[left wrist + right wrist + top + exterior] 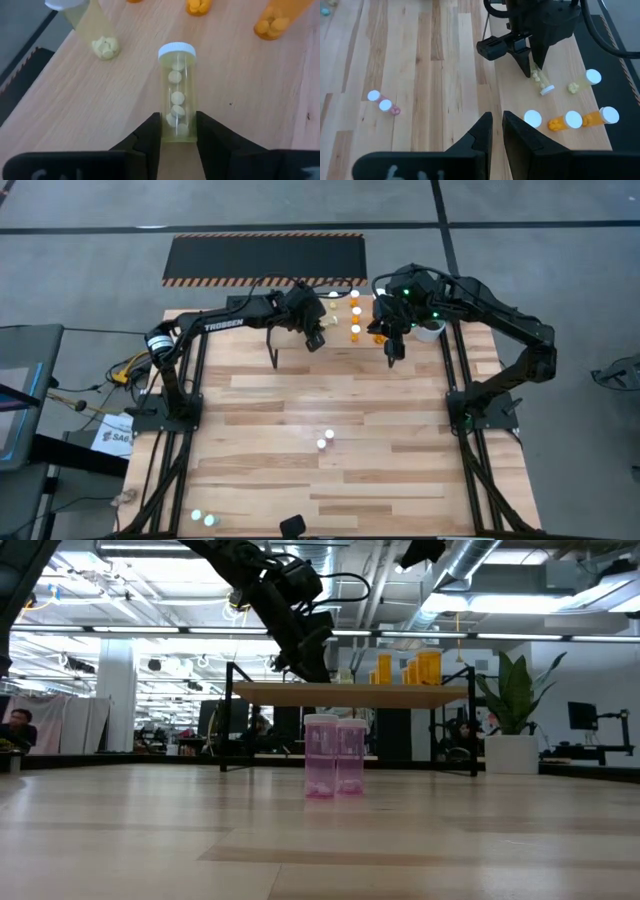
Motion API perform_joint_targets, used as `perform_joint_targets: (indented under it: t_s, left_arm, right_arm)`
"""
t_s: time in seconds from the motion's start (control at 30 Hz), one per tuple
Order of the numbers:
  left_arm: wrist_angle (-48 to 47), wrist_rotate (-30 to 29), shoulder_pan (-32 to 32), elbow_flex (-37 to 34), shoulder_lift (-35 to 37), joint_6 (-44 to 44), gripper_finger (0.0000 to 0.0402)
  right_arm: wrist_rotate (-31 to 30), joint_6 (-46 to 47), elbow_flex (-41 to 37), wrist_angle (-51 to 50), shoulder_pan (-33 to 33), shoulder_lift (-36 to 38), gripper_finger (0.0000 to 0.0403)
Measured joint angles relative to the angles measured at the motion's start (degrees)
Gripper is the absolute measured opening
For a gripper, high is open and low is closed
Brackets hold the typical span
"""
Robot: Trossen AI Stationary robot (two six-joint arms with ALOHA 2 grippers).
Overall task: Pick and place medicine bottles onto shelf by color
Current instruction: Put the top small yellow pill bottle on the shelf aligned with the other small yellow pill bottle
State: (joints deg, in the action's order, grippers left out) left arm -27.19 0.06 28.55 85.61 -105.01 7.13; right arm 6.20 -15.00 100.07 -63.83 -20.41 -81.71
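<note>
The left gripper (178, 131) has its fingers clamped on a yellowish bottle (176, 95), tilted over the shelf (240, 90) near its back edge beside another pale one (92, 30), probably to group colors. Right gripper (497, 131) hovers over the shelf's right end, nearly closed and empty.

Overhead camera looks straight down on the table (340, 480); low camera peers level across it. Left wrist hugs the shelf (240, 90) top; right wrist, higher, shares that shelf (520, 95).
</note>
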Motion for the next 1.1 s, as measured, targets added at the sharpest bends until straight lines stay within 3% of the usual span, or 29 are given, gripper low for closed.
perform_joint_targets:
  t_s: [0.2,0.4,0.73,0.87,1.1]
  left_arm:
    - [-1.1,4.0,0.6,3.1,1.4,0.1,0.0090]
    - [-1.2,13.1,2.3,3.4,9.2,-1.2,0.0090]
    - [1.1,43.6,4.4,-1.2,19.8,-3.7,0.0090]
    - [1.8,46.5,4.2,-2.1,21.2,-4.0,0.0090]
    - [7.2,50.8,4.2,-2.3,21.3,-7.4,0.0090]
  right_arm:
    - [0.0,0.0,0.0,0.0,0.0,0.0,0.0065]
    - [0.0,-1.7,0.0,0.9,0.0,0.0,0.0065]
    - [-0.1,-1.7,0.0,17.1,0.4,0.0,0.0073]
    - [2.5,-0.8,0.0,21.2,1.2,0.0,0.0113]
    - [2.9,-2.4,-0.1,26.9,6.0,-1.3,0.0254]
